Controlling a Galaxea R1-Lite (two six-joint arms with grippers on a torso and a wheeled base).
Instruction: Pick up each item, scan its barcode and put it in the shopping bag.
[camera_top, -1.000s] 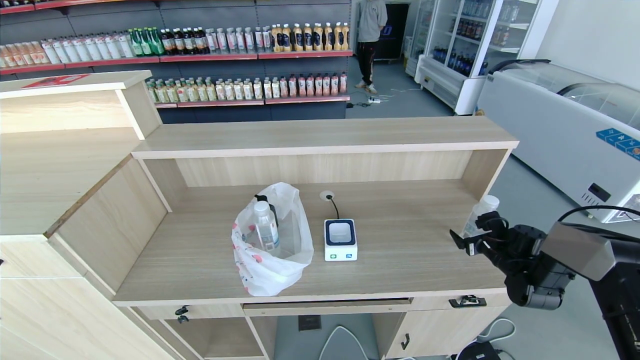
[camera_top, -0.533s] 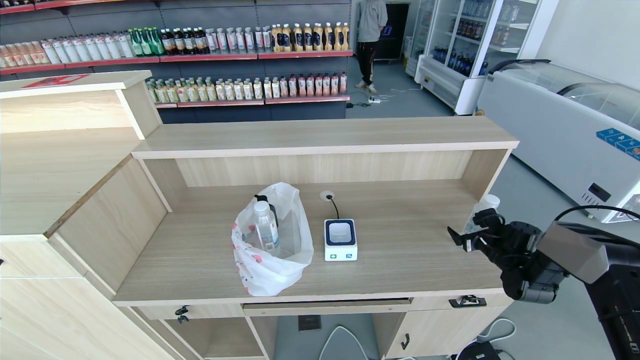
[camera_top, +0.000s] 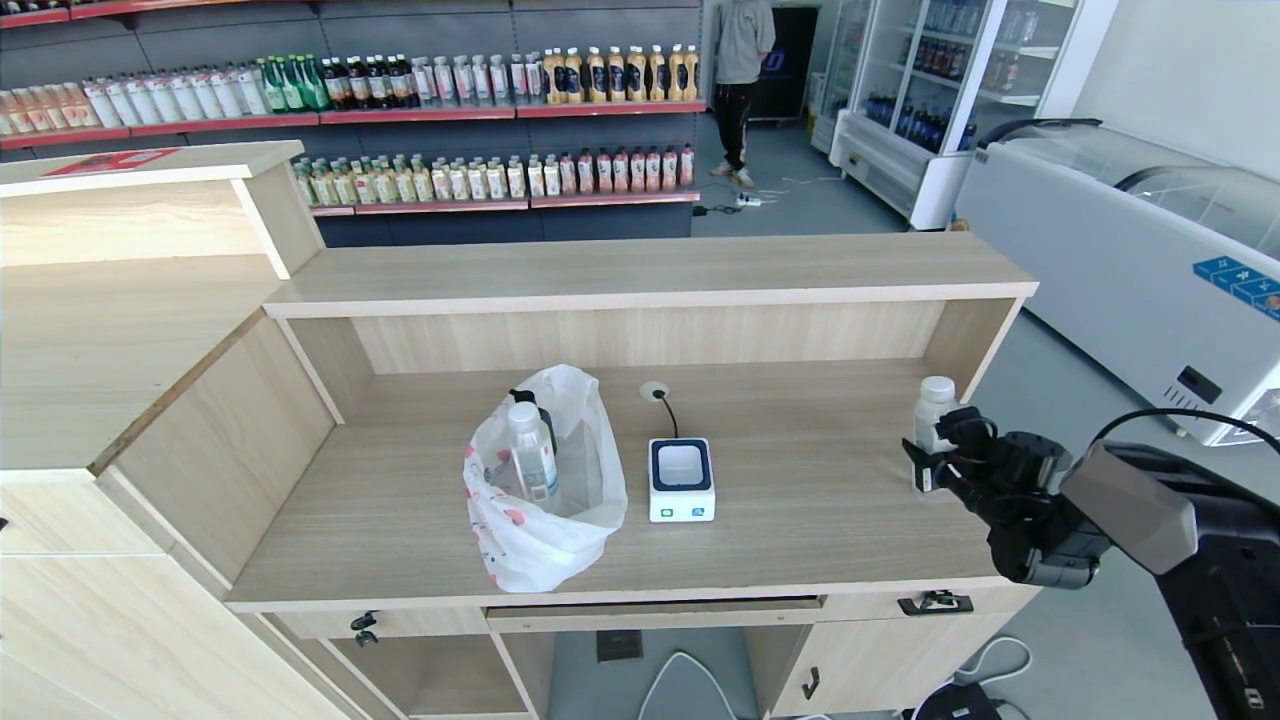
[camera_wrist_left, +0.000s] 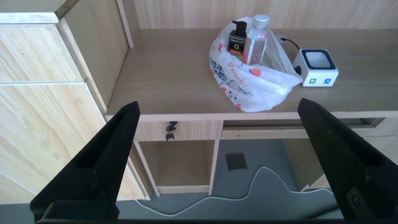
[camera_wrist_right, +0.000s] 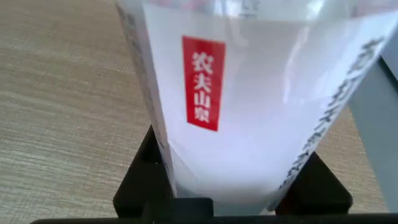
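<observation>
Your right claw (camera_top: 932, 462) is clenched on the water bottle (camera_top: 935, 405), with a black finger (camera_wrist_right: 144, 183) pressed to each side of its lower body; the bottle has a white cap and a red label and stands upright over the right end of the counter (camera_top: 800, 520), close to the right side panel; you cannot tell whether its base touches the wood. Your left claw (camera_wrist_left: 214, 165) is released, its fingers spread wide; it hangs out in front of the counter's front edge, apart from everything on the worktop.

Farther in, left of the counter's middle, you have the white shopping bag (camera_top: 540, 530) lying open with its mouth up; a clear bottle (camera_top: 530, 455) with a white cap stands upright inside it, and a black-topped item (camera_top: 525, 400) sits just behind that bottle, also in the bag. Just beside the bag on its right is the white barcode scanner (camera_top: 681, 480), window up; its black cable (camera_top: 668, 415) runs back into a round hole in the worktop. Beyond that you see the counter's raised ledge (camera_top: 640, 265); behind it are red shelves of drinks (camera_top: 400, 90) and, off to the right, a chest freezer (camera_top: 1130, 250).
</observation>
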